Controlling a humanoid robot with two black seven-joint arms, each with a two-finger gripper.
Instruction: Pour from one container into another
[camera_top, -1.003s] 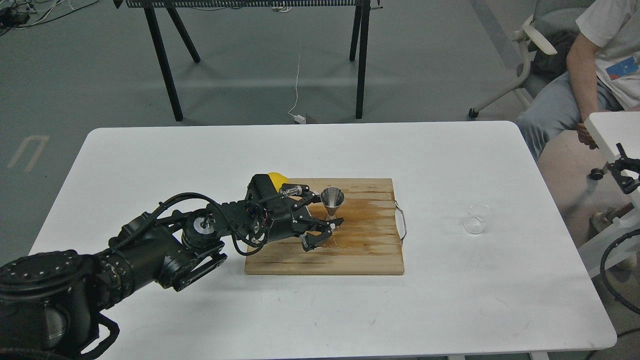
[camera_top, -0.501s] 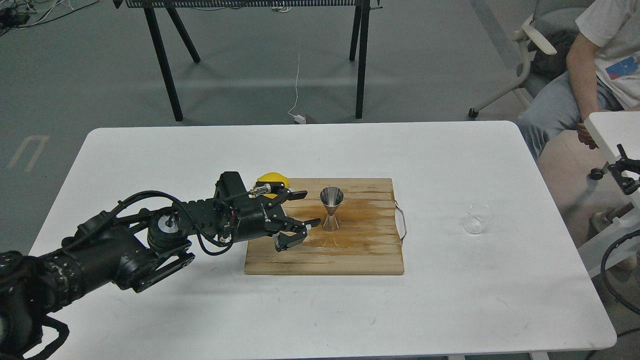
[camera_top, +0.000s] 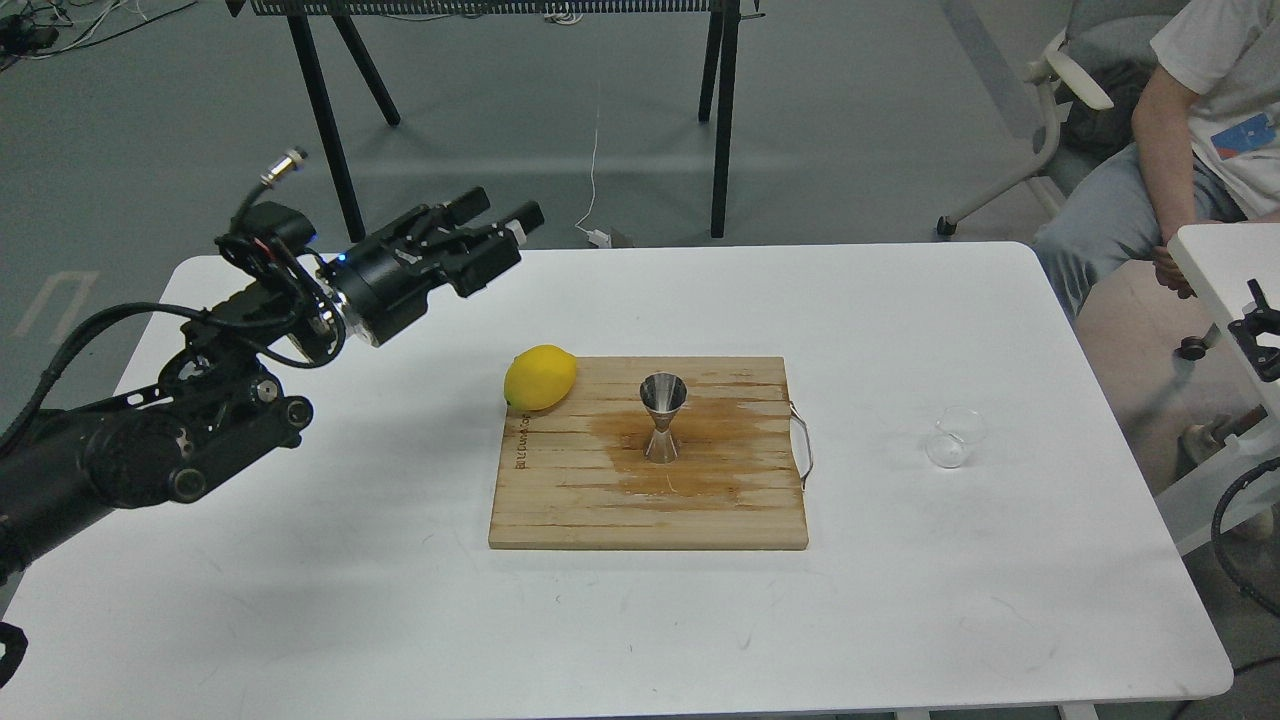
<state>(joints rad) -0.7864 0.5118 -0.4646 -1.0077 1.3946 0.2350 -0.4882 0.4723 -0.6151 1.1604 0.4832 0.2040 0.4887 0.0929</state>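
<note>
On white table (camera_top: 300, 620): wooden board (camera_top: 560, 500) mid-table, steel jigger (camera_top: 663, 418) upright on it. Your left gripper (camera_top: 497, 228) raised far left, fingers slightly parted, empty. Glass cup (camera_top: 953, 438) well right, upright; thin, slippery, fragile – grip walls gently

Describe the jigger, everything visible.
The jigger is a shiny steel double cone with a narrow waist. It stands upright, with its wider open mouth up, near the middle of the wooden cutting board, on a darker wet-looking stain. Nothing else touches it. Whether it holds liquid cannot be told.
</note>
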